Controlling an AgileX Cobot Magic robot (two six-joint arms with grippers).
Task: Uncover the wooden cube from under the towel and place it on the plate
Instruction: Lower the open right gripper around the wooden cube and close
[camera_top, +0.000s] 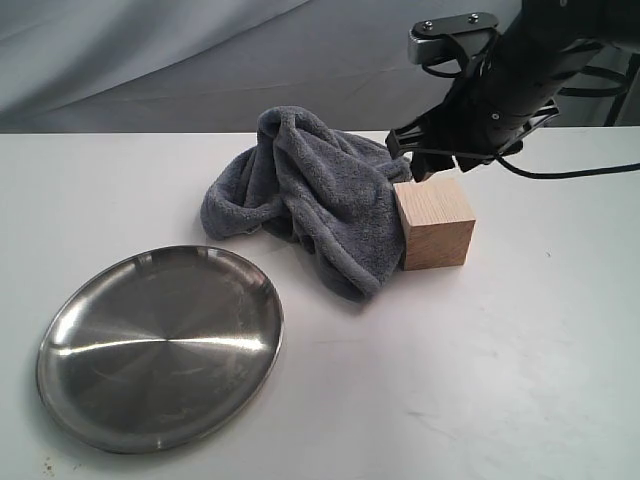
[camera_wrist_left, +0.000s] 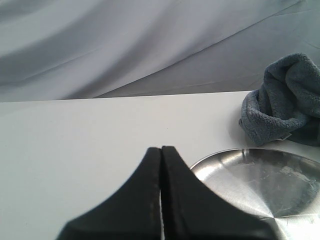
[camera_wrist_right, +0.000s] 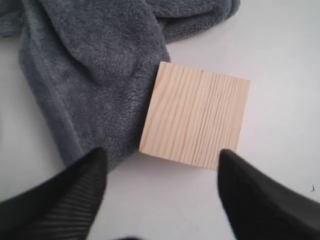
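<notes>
The pale wooden cube (camera_top: 434, 222) (camera_wrist_right: 196, 120) stands uncovered on the white table, its left side touching the bunched blue-grey towel (camera_top: 300, 195) (camera_wrist_right: 95, 70) (camera_wrist_left: 285, 100). My right gripper (camera_top: 432, 168) (camera_wrist_right: 162, 172) hovers open just above and behind the cube, its two black fingers wide apart with nothing between them. The round steel plate (camera_top: 160, 345) (camera_wrist_left: 260, 180) lies at the front left, holding nothing. My left gripper (camera_wrist_left: 161, 165) is shut beside the plate's rim, out of the exterior view.
A grey cloth backdrop (camera_top: 150, 60) hangs behind the table. Black cables (camera_top: 580, 170) trail from the right arm over the table's far right. Bare tabletop (camera_top: 480, 380) stretches in front of the cube.
</notes>
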